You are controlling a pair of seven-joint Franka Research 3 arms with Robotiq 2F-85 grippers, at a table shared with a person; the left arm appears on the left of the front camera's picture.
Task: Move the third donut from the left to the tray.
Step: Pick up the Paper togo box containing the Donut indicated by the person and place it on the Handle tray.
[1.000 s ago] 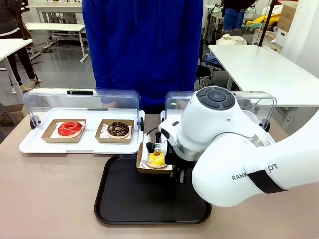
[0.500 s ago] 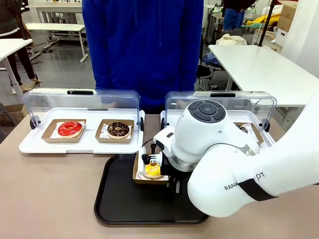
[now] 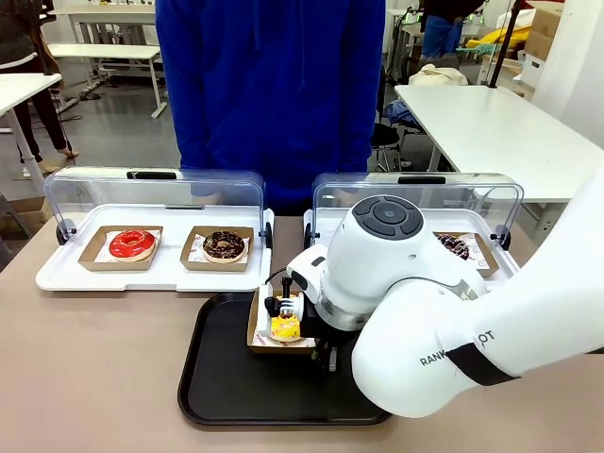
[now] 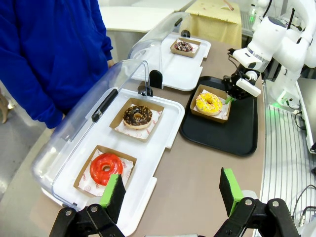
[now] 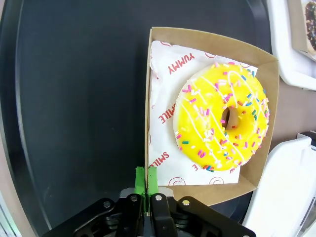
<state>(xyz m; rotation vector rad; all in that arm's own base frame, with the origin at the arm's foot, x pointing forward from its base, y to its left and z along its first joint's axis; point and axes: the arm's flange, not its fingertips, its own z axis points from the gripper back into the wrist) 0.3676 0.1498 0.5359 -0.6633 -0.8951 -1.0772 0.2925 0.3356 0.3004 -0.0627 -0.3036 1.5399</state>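
We see the right gripper (image 5: pixel 146 183) closed on the side wall of the cardboard box (image 5: pixel 256 123), its 2 green pads pinching that thin wall between them. We judge the grip is on the box rather than on the yellow donut (image 5: pixel 220 124) so that the icing and sprinkles go untouched and the donut rides flat on its printed paper liner (image 5: pixel 165 94). The box is over the black tray (image 3: pixel 226 387), near its far edge; whether its base already rests on the tray floor or hangs just above it, we cannot tell. The task looks close to done: what remains, in our view, is to set the box down and release the wall.

The left gripper (image 4: pixel 173 190) hovers with its jaws wide apart and nothing between them, well away from the tray, above the table (image 4: pixel 197 177) by the white tray (image 4: pixel 163 126) that holds the red donut (image 4: pixel 106 167) and a chocolate donut (image 4: pixel 137 115) under an open clear lid (image 4: pixel 94 106).

In the right wrist view we get what the others hide: the exact pinch on the wall, and the donut sitting whole in its box. In the front view, the right arm (image 3: pixel 415 311) covers most of the box, but we see the person's blue top (image 3: pixel 269 85) at the far side and the 2 lidded trays. The left wrist view gives us the layout from the side: the box over the black tray, and another chocolate donut (image 4: pixel 183 46) left on the farther white tray (image 4: pixel 173 74).
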